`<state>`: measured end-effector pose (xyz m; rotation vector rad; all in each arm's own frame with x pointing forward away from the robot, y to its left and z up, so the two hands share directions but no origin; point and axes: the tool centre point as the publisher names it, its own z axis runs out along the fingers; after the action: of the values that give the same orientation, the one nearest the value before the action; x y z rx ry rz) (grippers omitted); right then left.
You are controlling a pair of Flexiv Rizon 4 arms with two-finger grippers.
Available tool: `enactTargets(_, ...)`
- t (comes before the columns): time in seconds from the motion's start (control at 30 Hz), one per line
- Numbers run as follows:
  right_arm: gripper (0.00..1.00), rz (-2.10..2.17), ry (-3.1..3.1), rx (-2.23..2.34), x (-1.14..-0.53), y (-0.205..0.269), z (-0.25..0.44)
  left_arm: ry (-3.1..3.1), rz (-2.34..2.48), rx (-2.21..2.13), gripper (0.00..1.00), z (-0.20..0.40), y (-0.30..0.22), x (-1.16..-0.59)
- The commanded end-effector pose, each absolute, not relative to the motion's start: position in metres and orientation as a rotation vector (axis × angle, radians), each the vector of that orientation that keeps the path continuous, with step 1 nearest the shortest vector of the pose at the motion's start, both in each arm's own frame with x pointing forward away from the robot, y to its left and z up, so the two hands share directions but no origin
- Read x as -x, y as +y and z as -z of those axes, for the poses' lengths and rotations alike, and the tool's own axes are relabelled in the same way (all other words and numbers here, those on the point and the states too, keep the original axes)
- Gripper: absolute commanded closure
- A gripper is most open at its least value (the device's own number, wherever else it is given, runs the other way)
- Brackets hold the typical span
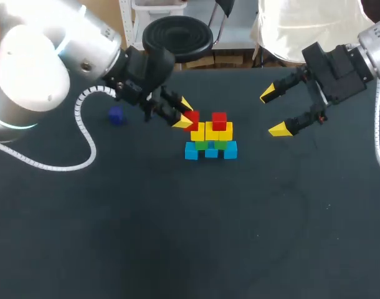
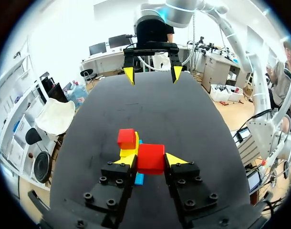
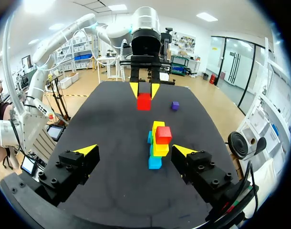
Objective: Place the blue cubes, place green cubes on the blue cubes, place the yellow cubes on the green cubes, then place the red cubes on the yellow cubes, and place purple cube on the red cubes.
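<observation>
A stack stands mid-table: blue cubes (image 1: pixel 210 151) at the bottom, green cubes (image 1: pixel 209 144) on them, yellow cubes (image 1: pixel 212 131) above. One red cube (image 1: pixel 219 119) sits on the yellow row's right part. My left gripper (image 1: pixel 185 116) is shut on a second red cube (image 1: pixel 192 119) at the stack's left end, over the yellow layer; whether it touches is unclear. In the left wrist view that held red cube (image 2: pixel 150 158) hides the near end of the stack. My right gripper (image 1: pixel 276 112) hangs open to the right of the stack. The purple cube (image 1: pixel 117 116) lies far left.
In the right wrist view the stack (image 3: pixel 158 145) stands between and ahead of the open fingers, with the purple cube (image 3: pixel 175 105) beyond it. The black tabletop (image 1: pixel 177 237) stretches bare in front of the stack.
</observation>
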<state>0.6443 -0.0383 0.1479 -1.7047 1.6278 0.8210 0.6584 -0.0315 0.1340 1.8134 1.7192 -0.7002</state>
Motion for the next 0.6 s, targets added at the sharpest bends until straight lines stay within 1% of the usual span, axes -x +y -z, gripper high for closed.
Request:
enactTargets(0.03, 0.0, -0.82, 1.628, 1.704, -0.644, -0.038, -0.148, 1.721, 0.702, -1.818, 1.0, -0.134, -0.032, -0.66)
enactTargets(0.47, 0.0, -0.82, 1.628, 1.704, -0.644, -0.038, -0.148, 1.721, 0.702, -1.818, 1.0, -0.134, -0.032, -0.66)
enactTargets(0.6, 0.0, -0.82, 1.628, 1.704, -0.644, -0.038, -0.148, 1.692, 0.734, -1.829, 1.0, -0.131, -0.042, -0.667)
